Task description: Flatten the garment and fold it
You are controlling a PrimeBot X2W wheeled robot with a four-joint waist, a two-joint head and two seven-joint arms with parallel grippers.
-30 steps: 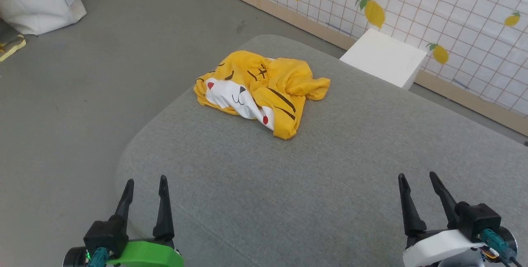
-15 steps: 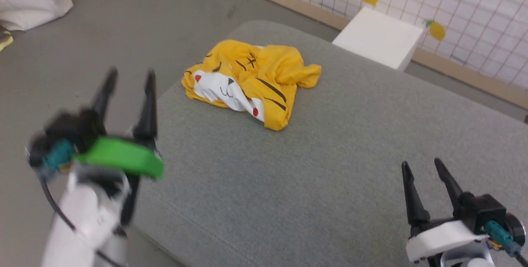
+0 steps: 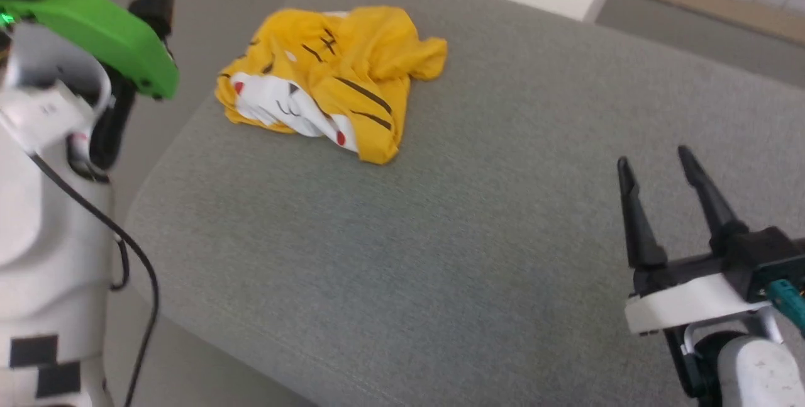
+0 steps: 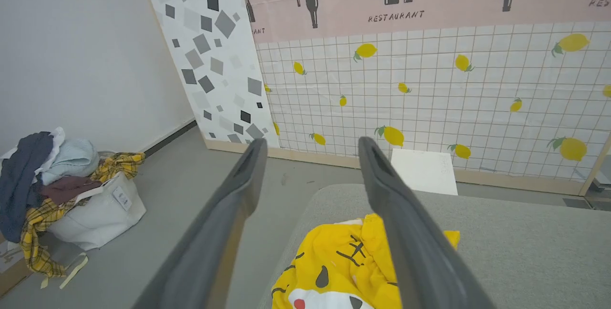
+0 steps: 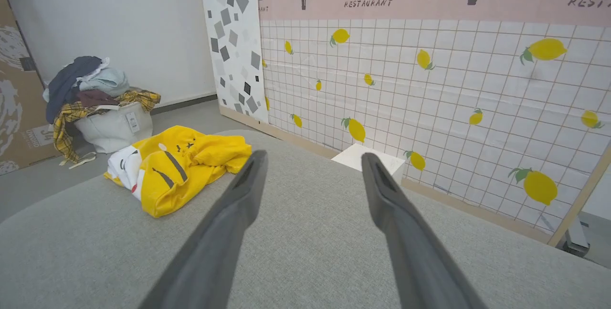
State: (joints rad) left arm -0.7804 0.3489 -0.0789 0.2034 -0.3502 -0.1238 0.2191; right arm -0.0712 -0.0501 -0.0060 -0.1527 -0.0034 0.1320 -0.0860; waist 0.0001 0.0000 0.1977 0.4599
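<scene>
Lying crumpled on a grey upholstered surface point(image 3: 478, 224), the garment point(image 3: 327, 80) is a bright yellow T-shirt bunched into a loose heap. Its tiger print faces up: white muzzle, red cheek dots and black stripes show among the folds. It sits near one rounded corner of the surface, close to the edge.

The left gripper point(image 4: 310, 144) has its two dark fingers spread apart with nothing between them. In its wrist view the garment point(image 4: 343, 261) is ahead of and below this gripper, low between the two fingers and partly hidden behind the right-hand one. No finger touches the cloth. In the head view the arm's green mount point(image 3: 94, 29) stands high at the upper left, and the garment is just to the right of it in that view.

The right gripper point(image 3: 653, 156) is also spread wide and holds nothing. It hovers over a bare stretch of the grey surface. The garment point(image 5: 176, 165) is ahead of it and off to its left, well apart from its fingers.

Beyond both grippers, past the far edge of the surface, a white box point(image 4: 422, 170) stands on the floor against a tiled wall printed with lemons point(image 4: 429, 84). Far to the left of the left gripper, a pale laundry bag point(image 4: 95, 208) heaped with clothes sits on the grey floor point(image 4: 191, 213).
</scene>
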